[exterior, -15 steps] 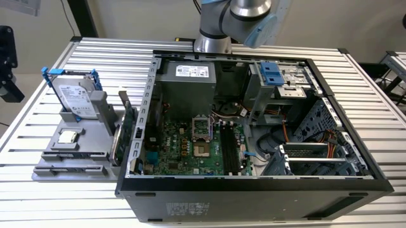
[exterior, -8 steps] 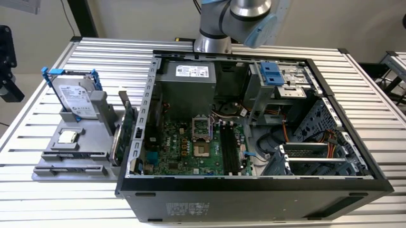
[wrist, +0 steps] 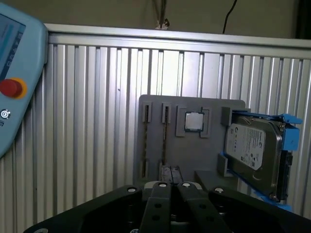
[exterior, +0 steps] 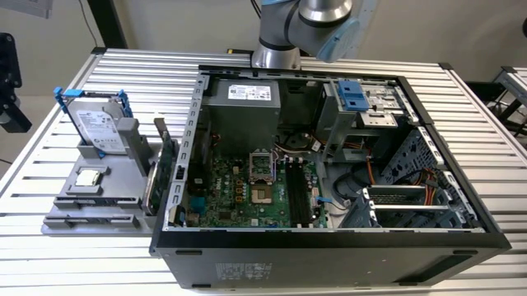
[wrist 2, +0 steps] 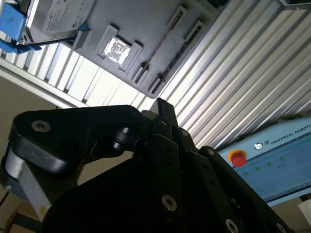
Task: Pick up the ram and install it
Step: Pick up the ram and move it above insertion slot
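Observation:
The ram (wrist: 165, 141) stands on edge in a slot of the grey holder tray (wrist: 155, 104), next to a loose processor chip (wrist: 194, 121); it shows as a thin line. In the second wrist view the ram (wrist 2: 159, 44) is the same thin line on the tray (wrist 2: 92, 24). My gripper (wrist: 172, 187) is black, shut and holds nothing, well away from the tray in both wrist views (wrist 2: 160, 104). The open computer case (exterior: 177, 237) holds the motherboard with its black slots (exterior: 298, 194).
A silver hard drive in a blue frame (exterior: 97, 126) and a green expansion card (exterior: 167, 163) stand on the tray. A light-blue pendant with a red button (wrist: 12, 87) lies on the ribbed table (exterior: 49, 259). The arm (exterior: 305, 24) rises behind the case.

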`<state>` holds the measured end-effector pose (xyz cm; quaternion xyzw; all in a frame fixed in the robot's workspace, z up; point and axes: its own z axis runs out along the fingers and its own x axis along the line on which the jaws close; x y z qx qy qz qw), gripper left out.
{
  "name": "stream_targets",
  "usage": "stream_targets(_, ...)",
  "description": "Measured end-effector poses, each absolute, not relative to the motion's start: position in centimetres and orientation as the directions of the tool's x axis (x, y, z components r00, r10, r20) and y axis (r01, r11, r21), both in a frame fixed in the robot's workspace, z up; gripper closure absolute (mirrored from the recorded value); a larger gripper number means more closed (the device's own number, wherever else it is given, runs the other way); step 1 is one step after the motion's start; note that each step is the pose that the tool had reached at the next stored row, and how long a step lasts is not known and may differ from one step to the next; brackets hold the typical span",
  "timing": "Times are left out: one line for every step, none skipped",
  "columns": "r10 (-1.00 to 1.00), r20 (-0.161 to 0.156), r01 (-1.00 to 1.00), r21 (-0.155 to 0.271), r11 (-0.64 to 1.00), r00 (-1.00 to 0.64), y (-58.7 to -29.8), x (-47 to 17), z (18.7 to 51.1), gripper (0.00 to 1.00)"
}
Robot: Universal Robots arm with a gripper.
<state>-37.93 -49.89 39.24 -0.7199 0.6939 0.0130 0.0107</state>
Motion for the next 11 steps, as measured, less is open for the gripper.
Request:
stream_targets(-0.999,-0.033,-0.999,0.003,-0.037,0.037,-49.89,-37.93,39.24,1.00)
stream_targets(-0.999,-0.034,-0.999,0.003,-0.037,0.037,-49.89,-37.93,39.24,0.00)
stream_targets(-0.999,-0.034,-0.999,0.003,-0.037,0.037,-49.89,-37.93,39.24,0.00)
stream_targets(-0.999,-0.033,-0.999,0.003,-0.037,0.037,-49.89,-37.93,39.24,0.00)
stream_targets(-0.999,-0.034,-0.999,0.003,-0.037,0.037,-49.89,-37.93,39.24,0.00)
stream_targets(-0.999,-0.033,-0.999,0.003,-0.037,0.037,-49.89,-37.93,39.24,0.00)
stream_targets(-0.999,-0.034,-0.999,0.003,-0.037,0.037,-49.89,-37.93,39.24,0.00)
stream_targets(-0.999,-0.034,-0.999,0.003,-0.037,0.037,-49.89,-37.93,39.24,0.00)
stream_targets(-0.999,-0.034,-0.999,0.003,-0.037,0.037,-49.89,-37.93,39.24,0.00)
stream_targets(-0.999,-0.034,-0.999,0.003,-0.037,0.037,-49.89,-37.93,39.24,0.00)
stream_targets(-0.999,-0.033,-0.999,0.003,-0.037,0.037,-49.89,-37.93,39.23,0.00)
